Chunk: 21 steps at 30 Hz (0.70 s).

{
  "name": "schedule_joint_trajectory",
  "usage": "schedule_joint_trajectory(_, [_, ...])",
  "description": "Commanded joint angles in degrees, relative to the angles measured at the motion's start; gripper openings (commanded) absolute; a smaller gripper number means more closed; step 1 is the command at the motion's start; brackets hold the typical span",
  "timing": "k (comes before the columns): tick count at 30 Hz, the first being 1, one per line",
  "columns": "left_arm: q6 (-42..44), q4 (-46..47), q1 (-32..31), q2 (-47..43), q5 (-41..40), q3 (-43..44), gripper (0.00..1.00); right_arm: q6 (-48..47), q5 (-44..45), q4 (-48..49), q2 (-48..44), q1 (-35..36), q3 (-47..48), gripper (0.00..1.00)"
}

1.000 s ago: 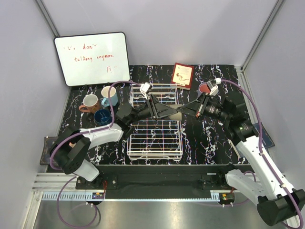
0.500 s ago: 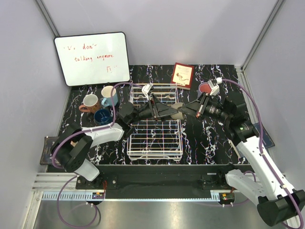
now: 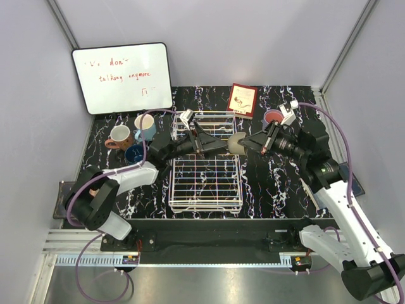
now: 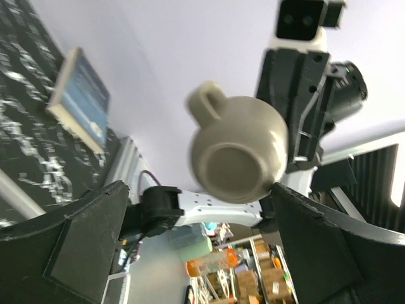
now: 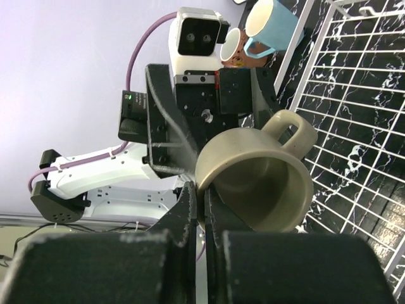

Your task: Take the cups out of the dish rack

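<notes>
A grey-beige mug (image 3: 236, 143) hangs in the air over the far right edge of the white wire dish rack (image 3: 205, 190). My right gripper (image 3: 247, 144) is shut on its rim (image 5: 204, 190), one finger inside and one outside. The mug (image 5: 266, 180) points its handle down toward the table. My left gripper (image 3: 215, 145) is open just left of the mug, its fingers (image 4: 88, 247) spread wide and apart from the mug's base (image 4: 237, 155). A light blue mug (image 3: 145, 125), a terracotta mug (image 3: 119, 136) and a dark blue cup (image 3: 135, 154) stand left of the rack. The lavender tumbler is at the back right.
A whiteboard (image 3: 121, 77) leans at the back left. A red book (image 3: 242, 100) stands behind the rack. The lavender tumbler sits at the back right near my right wrist. A dark flat book (image 4: 79, 98) lies by the table's right edge.
My left gripper has drawn back to the left, away from the grey-beige mug. The mug stays in my right gripper and has shifted slightly up and right.
</notes>
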Motion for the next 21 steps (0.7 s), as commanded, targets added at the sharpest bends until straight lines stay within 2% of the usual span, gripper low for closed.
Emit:
schedule_joint_trajectory(1, [3.51, -7.77, 3.90, -3.83, -0.58, -1.35, 0.99, -4.81, 3.85, -3.92, -1.17, 0.27, 6.53, 0.00])
schedule_joint_trajectory(3, [8.16, -14.89, 5.57, -7.25, -4.61, -1.53, 0.99, -10.43, 10.93, -13.46, -0.29, 0.27, 9.86, 0.00])
schedule_joint_trajectory(4, [10.61, -25.20, 5.92, -8.74, -6.46, -1.00, 0.99, -12.45, 14.64, -17.18, 0.15, 0.36, 11.10, 0.00])
schedule_joint_trajectory(5, [16.29, -31.22, 6.28, -10.85, -8.39, 1.35, 0.99, -15.43, 19.29, -21.31, 0.85, 0.36, 12.24, 0.00])
schedule_joint_trajectory(6, [19.22, -37.11, 6.28, -11.65, -12.33, 3.03, 0.99, -16.86, 27.95, -28.75, 3.12, 0.36, 14.34, 0.00])
schedule_joint_trajectory(7, [21.77, -46.74, 6.28, -12.09, -13.93, 4.61, 0.99, -18.17, 32.13, -31.87, 4.36, 0.36, 14.97, 0.00])
schedule_joint_trajectory(9, [25.66, -53.49, 6.19, -12.71, -17.01, 8.66, 0.99, -20.47, 41.42, -36.79, 7.34, 0.36, 14.63, 0.00])
schedule_joint_trajectory(12, [28.48, -61.76, 6.28, -13.85, -20.79, 11.74, 0.99, -20.21, 47.18, -38.31, 10.94, 0.18, 12.88, 0.00])
schedule_joint_trajectory(19, [32.25, -79.76, 6.28, -17.81, -32.93, 14.73, 0.99, -18.10, 53.69, -38.14, 22.64, 0.18, 12.08, 0.00])
schedule_joint_trajectory(21, [33.14, -82.07, 6.28, -19.03, -34.86, 14.82, 0.99, -18.54, 55.98, -37.18, 25.80, 0.01, 12.52, 0.00])
